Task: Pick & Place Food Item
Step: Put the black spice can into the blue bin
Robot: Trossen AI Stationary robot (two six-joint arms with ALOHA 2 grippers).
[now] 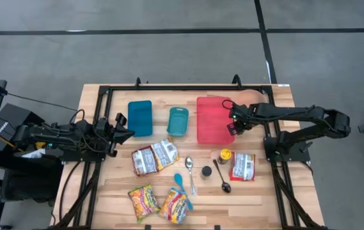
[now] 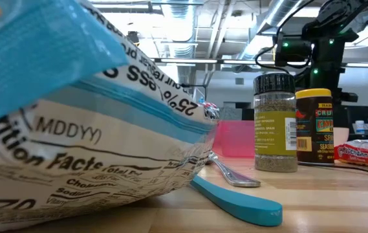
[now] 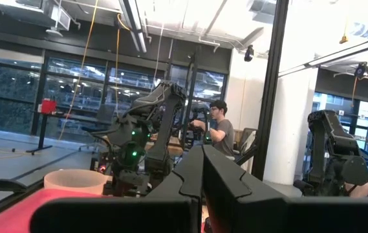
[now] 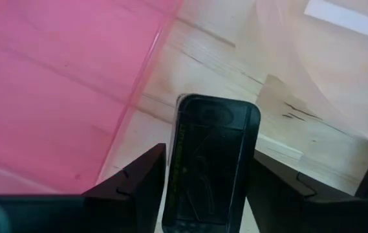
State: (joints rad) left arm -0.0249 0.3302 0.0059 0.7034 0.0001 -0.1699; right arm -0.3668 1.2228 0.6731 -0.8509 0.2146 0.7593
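1. Dark oblong item (image 4: 213, 162): set upright on bare wood at the far right of the table, just right of the pink container (image 1: 210, 121); judged the piece being handled, though not identifiable as food.
2. Right gripper (image 1: 233, 125): lowered around the dark oblong item from above, presumably for a lift or a release; could not be told whether clamped or slack.
3. Pink container: placed touching-close, probably as source or drop-off.
4. Pale round dish (image 1: 249, 97): lay just beyond, at the far right corner.
5. Spice jar (image 1: 224, 155) and red-labelled packet (image 1: 243, 166): lay nearer, right of centre, likely awaiting a turn.
6. Snack packets (image 1: 155, 156): spread near centre, well apart from the gripper.
7. Left gripper (image 1: 123, 128): parked at the left edge beside the blue container (image 1: 140, 118), closed on nothing, kept clear of the work.
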